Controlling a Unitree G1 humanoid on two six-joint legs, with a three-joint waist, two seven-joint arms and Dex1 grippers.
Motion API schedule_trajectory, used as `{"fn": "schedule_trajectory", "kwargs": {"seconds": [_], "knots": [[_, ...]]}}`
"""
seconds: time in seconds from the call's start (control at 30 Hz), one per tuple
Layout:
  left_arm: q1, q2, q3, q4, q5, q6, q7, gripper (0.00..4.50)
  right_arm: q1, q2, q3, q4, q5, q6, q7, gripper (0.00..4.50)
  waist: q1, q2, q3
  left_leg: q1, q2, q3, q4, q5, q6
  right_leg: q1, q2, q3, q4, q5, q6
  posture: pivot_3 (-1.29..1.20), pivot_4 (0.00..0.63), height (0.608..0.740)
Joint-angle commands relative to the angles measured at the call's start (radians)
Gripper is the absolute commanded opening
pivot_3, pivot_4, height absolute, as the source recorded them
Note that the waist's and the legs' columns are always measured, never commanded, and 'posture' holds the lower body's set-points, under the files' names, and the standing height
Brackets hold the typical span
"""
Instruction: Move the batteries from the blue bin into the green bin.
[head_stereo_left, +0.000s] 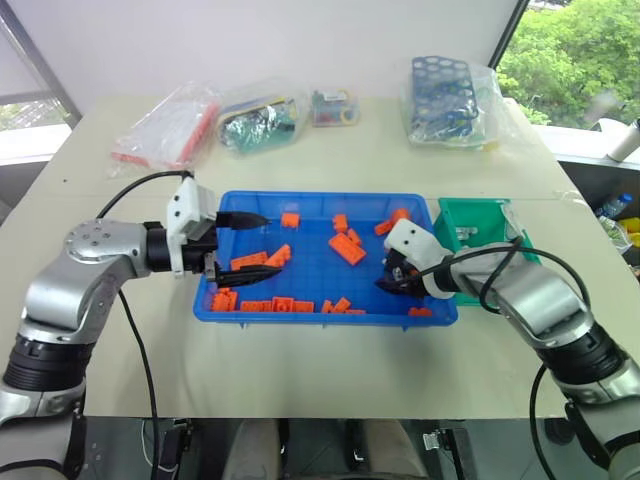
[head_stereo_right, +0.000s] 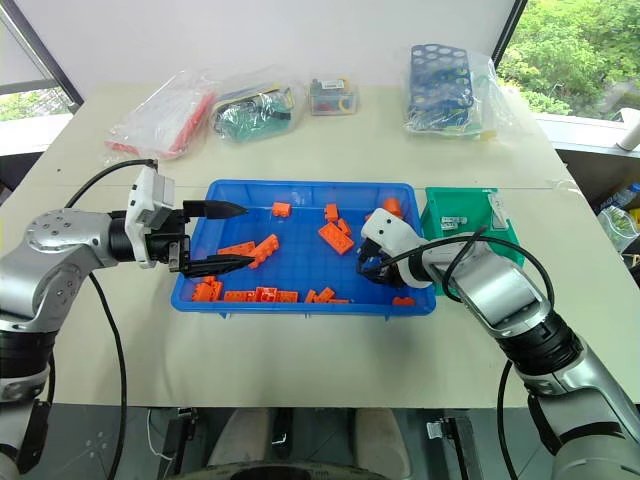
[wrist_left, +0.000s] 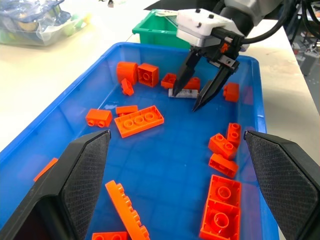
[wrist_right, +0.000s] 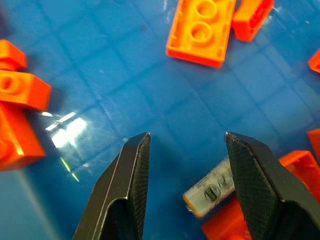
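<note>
My two left fingers (wrist_left: 82, 180) stand wide apart over the blue bin (wrist_left: 65, 120), nothing between them. Orange bricks (wrist_left: 139, 120) scattered across the bin floor; a long toothed one (wrist_left: 127, 210) lies near my fingers. At the far end, right gripper (wrist_left: 197, 97) points down into the bin, fingers parted, tips just beside a small grey battery (wrist_left: 183, 93) lying among bricks. Cannot tell if a tip touches it. Green bin (wrist_left: 155, 30) just beyond the blue rim. Pale bench (wrist_left: 45, 65) alongside, with a clear bag (wrist_left: 35, 20) on it.
</note>
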Motion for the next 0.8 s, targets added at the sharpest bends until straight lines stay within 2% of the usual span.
{"fn": "schedule_trajectory", "kwargs": {"seconds": [0.03,0.2,0.23,0.33,0.43,0.57,0.8], "knots": [[0.008,0.017,0.046,-0.026,-0.008,-0.007,0.005,4.50,-0.061,-0.005,-0.053,-0.075,0.019,0.032,0.014,2.40,0.000,0.000,0.000,0.000,0.000,0.000,0.000,0.000,0.000,0.000,0.000,0.000,0.000,0.000,0.000,0.00,0.150,0.739],[0.011,0.013,0.045,-0.025,-0.003,-0.010,0.005,4.50,-0.102,0.014,-0.097,-0.130,0.036,0.129,-0.021,2.40,-0.001,0.000,0.000,0.000,0.001,0.000,0.000,0.000,0.000,0.000,0.000,0.000,0.000,0.000,0.000,0.00,0.150,0.739],[0.010,0.010,0.042,-0.026,-0.002,-0.009,0.007,4.50,-0.106,0.051,-0.130,-0.129,0.037,0.171,-0.055,2.40,0.001,0.000,0.000,0.000,0.001,0.000,0.000,0.000,0.000,0.000,0.000,0.000,0.000,0.000,0.000,0.00,0.150,0.739],[0.007,0.003,0.035,-0.023,0.000,-0.011,0.007,4.50,-0.148,0.249,-0.303,-0.127,0.053,0.433,-0.150,2.40,-0.001,0.000,0.000,0.000,0.001,0.000,0.000,0.000,0.000,0.000,0.000,0.000,0.001,0.000,0.000,0.00,0.150,0.739],[0.003,-0.001,0.026,-0.016,0.005,-0.017,0.000,4.50,-0.135,0.315,-0.391,-0.135,0.142,0.516,-0.192,2.40,0.002,0.000,0.000,0.000,0.001,0.000,0.000,0.000,0.000,-0.001,0.000,0.000,0.001,0.000,0.000,0.00,0.150,0.739],[-0.021,-0.008,0.014,0.011,0.012,-0.023,-0.013,4.50,-0.087,0.321,-0.474,-0.102,0.298,0.516,-0.336,2.40,0.003,0.000,0.000,-0.001,-0.001,0.000,0.000,0.000,0.000,0.000,-0.002,-0.001,0.000,0.000,0.000,0.00,0.150,0.739],[-0.050,-0.031,-0.007,0.044,0.027,-0.038,-0.025,4.50,-0.006,0.181,-0.492,-0.098,0.603,0.516,-0.551,2.40,-0.002,0.000,0.000,-0.001,-0.001,0.000,-0.001,0.000,0.000,0.000,-0.002,-0.001,0.000,0.000,0.000,0.00,0.150,0.739]]}}
